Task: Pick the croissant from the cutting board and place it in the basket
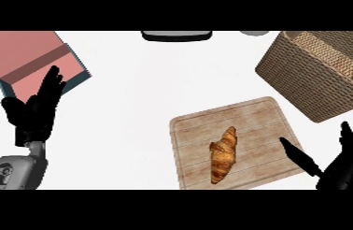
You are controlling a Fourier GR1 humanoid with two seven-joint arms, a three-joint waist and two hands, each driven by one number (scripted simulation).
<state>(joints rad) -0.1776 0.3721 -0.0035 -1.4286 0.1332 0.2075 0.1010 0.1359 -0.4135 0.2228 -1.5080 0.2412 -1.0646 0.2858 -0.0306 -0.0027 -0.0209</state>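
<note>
A golden-brown croissant point(223, 154) lies lengthwise on a pale wooden cutting board point(258, 117) at the lower right of the counter. A woven wicker basket point(310, 70) stands at the upper right, just beyond the board's far corner. My right hand point(334, 170) is open at the lower right edge, thumb stretched over the board's right rim, a short way right of the croissant and not touching it. My left hand point(34, 110) rests open at the left edge, fingers pointing up.
A pink book-like block with a teal edge point(38, 61) lies at the upper left, partly under my left hand's fingertips. A dark rounded object point(176, 35) and a grey object point(255, 33) sit at the counter's far edge.
</note>
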